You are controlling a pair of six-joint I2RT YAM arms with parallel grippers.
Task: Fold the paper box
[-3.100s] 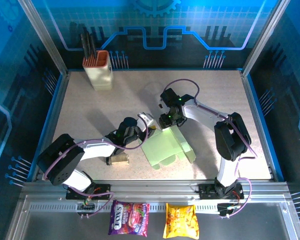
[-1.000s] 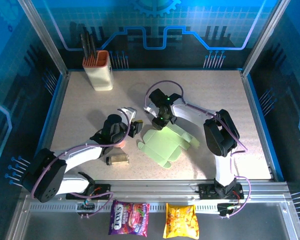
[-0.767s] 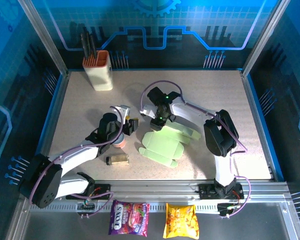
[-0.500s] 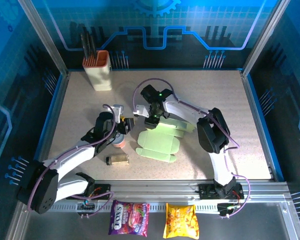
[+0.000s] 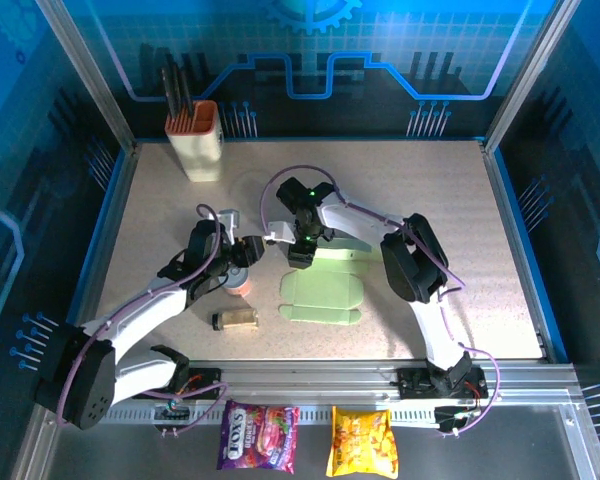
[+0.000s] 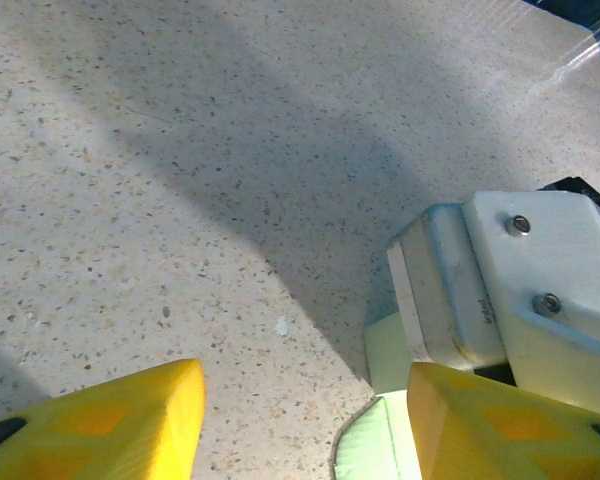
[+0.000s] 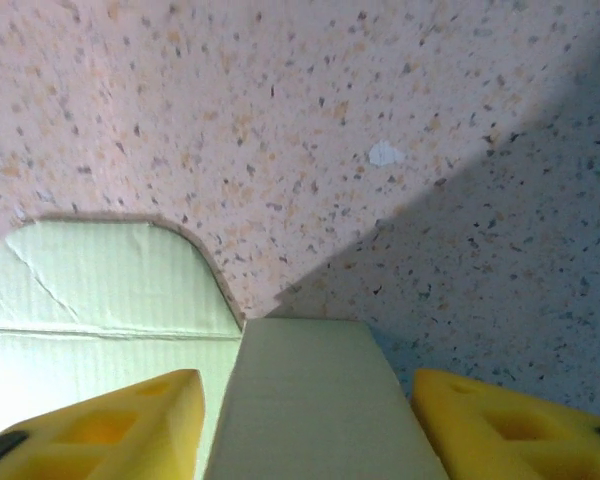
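The paper box is a pale green creased cut-out lying mostly flat at the table's middle. My right gripper stands at its far left corner. In the right wrist view one raised flap stands between the yellow fingers with a gap on each side, so the right gripper is open. My left gripper hovers just left of that corner, open over bare table. In the left wrist view a rounded corner of the paper box shows by the right finger of my left gripper.
A cream knife holder with an orange rim stands at the back left. A small white-topped object and a lying brown bottle sit left of the box. Two snack bags lie below the table's front rail.
The right gripper has opened off the flap and drifted left. The box has slid left and settled flatter. The left arm has pulled back to the left.
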